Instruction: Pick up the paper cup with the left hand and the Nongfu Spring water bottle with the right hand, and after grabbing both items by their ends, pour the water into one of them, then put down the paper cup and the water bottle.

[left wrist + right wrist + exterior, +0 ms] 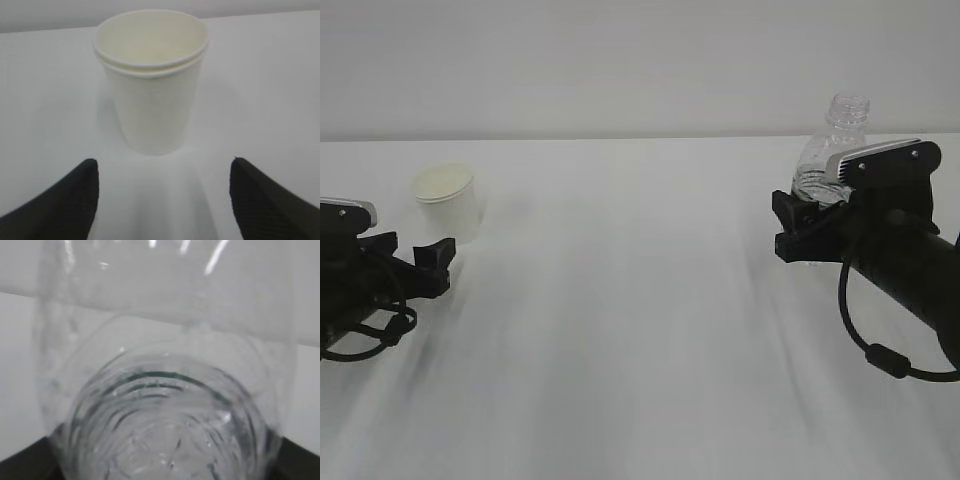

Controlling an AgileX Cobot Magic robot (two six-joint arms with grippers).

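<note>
A: Scene, largest first. White worktop (640, 330) fills the exterior view, pale wall behind it.

B: Arms?

A: Right hand (890, 255) enters from the right edge, black tube with a silver-grey plate and a looping cable. Left hand (365, 280) sits low at the left edge, same build.

B: Task items?

A: Nongfu Spring water bottle (832, 150) stands upright at the right, far side of the worktop, capless threaded neck on top, clear ribbed body. Paper cup (450, 203) stands upright at the left, white, cream inside, mouth up.

B: Pincer states?

A: Right pincer (805, 228) is around the lower part of the bottle. In the right wrist view the bottle's ribbed body (165, 405) fills the frame, with dark jaw corners just visible at either bottom edge. Whether the pads actually press the plastic I cannot tell; the view is too close.

B: And the left?

A: Left pincer (162, 200) stands wide. In the left wrist view both ridged fingertips (70, 197) lie short of the cup (152, 85), one to each side, worktop showing between. The cup is apart from them, untouched.

B: Water?

A: Not distinguishable through the plastic.
</note>
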